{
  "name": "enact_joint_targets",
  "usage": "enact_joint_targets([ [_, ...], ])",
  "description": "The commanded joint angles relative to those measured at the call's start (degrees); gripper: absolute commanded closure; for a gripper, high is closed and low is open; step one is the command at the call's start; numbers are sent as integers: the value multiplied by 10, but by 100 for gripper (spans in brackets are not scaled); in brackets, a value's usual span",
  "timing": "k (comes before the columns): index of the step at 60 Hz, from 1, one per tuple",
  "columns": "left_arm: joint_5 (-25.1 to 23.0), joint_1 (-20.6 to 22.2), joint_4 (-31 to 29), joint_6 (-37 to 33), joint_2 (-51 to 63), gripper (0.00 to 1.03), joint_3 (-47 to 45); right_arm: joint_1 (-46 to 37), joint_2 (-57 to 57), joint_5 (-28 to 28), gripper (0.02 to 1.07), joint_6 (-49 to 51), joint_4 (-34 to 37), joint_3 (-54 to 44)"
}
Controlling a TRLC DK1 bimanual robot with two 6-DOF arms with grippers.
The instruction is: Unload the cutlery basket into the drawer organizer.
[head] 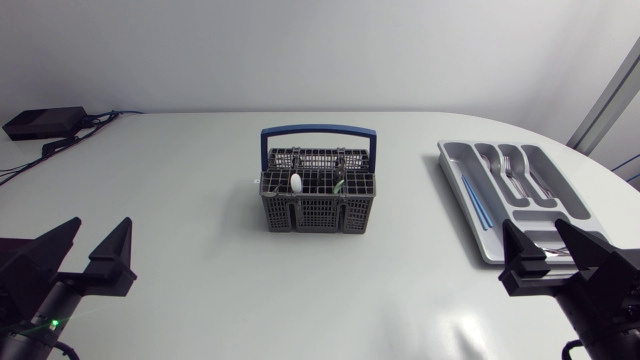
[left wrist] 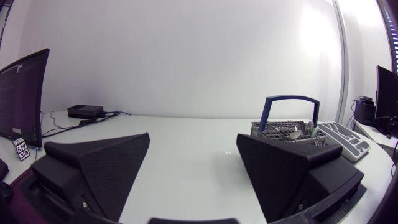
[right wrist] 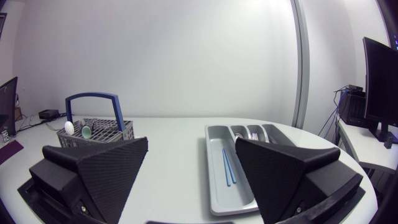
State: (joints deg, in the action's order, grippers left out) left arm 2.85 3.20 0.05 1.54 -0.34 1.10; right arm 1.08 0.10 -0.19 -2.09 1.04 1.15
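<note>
Left claw [head: 102,226] and right claw [head: 532,228] spread wide, well apart from basket [head: 318,208].

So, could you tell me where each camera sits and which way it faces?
Head view: fixed above the table, looking down on cutlery basket and drawer organizer; left gripper and right gripper, both open, at its lower edge.
Left wrist view: on the left arm, looking across the table; its own gripper shows, cutlery basket ahead.
Right wrist view: on the right arm, looking across the table; its own gripper shows, drawer organizer ahead.
All three share the cutlery basket and drawer organizer.
</note>
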Motion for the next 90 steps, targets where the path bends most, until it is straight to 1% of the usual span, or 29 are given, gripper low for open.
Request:
enact_joint_targets([
  [1, -3, 4, 3, 12, -5, 5, -11, 5, -4, -1, 6, 2, -7, -12],
  [10, -3, 2, 4, 14, -5, 5, -12, 5, -4, -1, 6, 4, -8, -12],
  [16, -3, 0, 6, 29, -5, 5, -12, 5, -4, -1, 6, 3, -9, -12],
  [22, 0, 0, 26, 28, -5, 5, -14, 5, -4, 0, 6, 2, -9, -12],
  [28, 18, 0, 42, 18, -5, 5, -10, 7, -5, 4, 6, 2, -10, -12],
  [44, 41, -14, 53, 15, 5, 6, 26, 13, -4, 14, 6, 3, -10, 11],
  [52, 41, -14, 52, 26, 42, 6, 55, 21, 11, 19, 6, 2, -12, 30],
  [57, 46, -17, 48, 28, 105, 6, 90, 26, 33, 26, 6, 3, -21, 41],
  [63, 46, -9, 46, 48, 169, 6, 126, 27, 65, 27, 6, 3, -28, 58],
  [70, 51, 1, 21, 89, 228, 6, 174, 27, 104, 30, 6, 2, -39, 81],
  [75, 69, 13, -31, 91, 295, 6, 236, 30, 143, 33, 6, 1, -46, 99],
  [78, 73, 26, -69, 89, 331, 6, 271, 32, 170, 34, 6, 1, -50, 111],
  [82, 73, 32, -106, 76, 371, 6, 310, 37, 199, 41, 6, -1, -53, 125],
  [90, 69, 66, -124, 39, 411, 6, 342, 41, 242, 49, 6, -2, -60, 146],
])
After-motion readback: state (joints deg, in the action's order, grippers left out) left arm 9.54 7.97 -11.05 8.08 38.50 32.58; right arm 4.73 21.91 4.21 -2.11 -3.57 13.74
